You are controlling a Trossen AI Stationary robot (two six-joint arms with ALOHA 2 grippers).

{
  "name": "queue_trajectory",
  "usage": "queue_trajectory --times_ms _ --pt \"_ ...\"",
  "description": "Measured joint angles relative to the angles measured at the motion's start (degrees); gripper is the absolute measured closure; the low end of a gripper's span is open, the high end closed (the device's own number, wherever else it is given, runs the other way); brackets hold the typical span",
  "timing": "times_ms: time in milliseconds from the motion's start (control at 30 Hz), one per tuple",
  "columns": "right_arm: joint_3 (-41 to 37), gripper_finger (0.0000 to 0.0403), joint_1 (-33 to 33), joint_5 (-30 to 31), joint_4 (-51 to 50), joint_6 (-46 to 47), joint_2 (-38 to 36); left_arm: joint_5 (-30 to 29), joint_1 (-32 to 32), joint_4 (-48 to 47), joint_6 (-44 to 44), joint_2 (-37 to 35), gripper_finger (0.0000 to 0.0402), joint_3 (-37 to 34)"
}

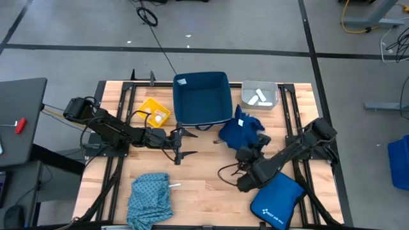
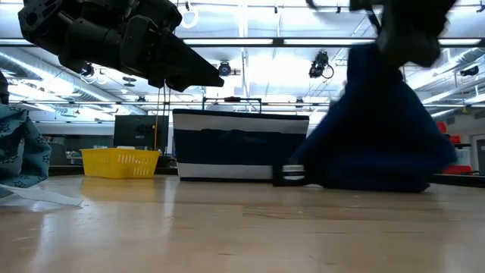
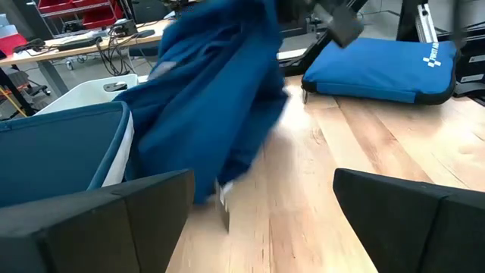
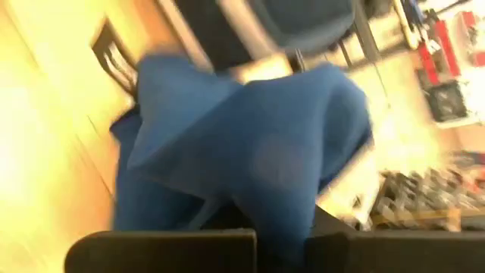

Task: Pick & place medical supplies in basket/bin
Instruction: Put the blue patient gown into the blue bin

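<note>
The dark blue cloth [image 1: 239,131] hangs bunched from my right gripper [image 1: 254,145], just near of the large navy bin [image 1: 203,96]. In the low view the dark blue cloth [image 2: 379,129] reaches down to the tabletop. My left gripper [image 1: 179,144] is open, to the cloth's left and near the bin's near-left corner, touching nothing. The teal patterned cloth [image 1: 150,195] lies heaped at the near edge, a small white piece [image 1: 174,185] beside it. The yellow tub [image 1: 155,114] holds a small pale item. White packets lie in the pale grey tub [image 1: 259,94]. My right gripper is shut on the dark blue cloth at a gathered fold [image 4: 265,205] of its upper part, pinched between the two fingers; several layers bunch there. It comes from above. The cloth hangs slack below the fingers, and its lower end [image 2: 356,180] rests on the table.
The flat royal-blue zip pouch [image 1: 276,201] lies at the near right, under the right arm. The three tubs stand in a row along the far side. Bare wood shows in the middle of the table [image 1: 204,172], between the teal cloth and the pouch.
</note>
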Motion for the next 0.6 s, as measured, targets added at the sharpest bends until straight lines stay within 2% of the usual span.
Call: queue_trajectory --times_ms 367,500,600 --pt "8.5 0.0398 -0.2 8.6 0.2 -7.8 -1.6 0.0 0.0 0.4 0.0 0.0 0.0083 0.0" --pt "9.2 0.0396 -2.3 -0.7 2.1 -13.1 -1.6 0.0 0.0 0.4 0.0 0.0 0.0083 0.0" --pt "8.5 0.0375 -3.7 -7.1 6.2 -16.6 -1.6 0.0 0.0 0.4 0.0 0.0 0.0083 0.0"
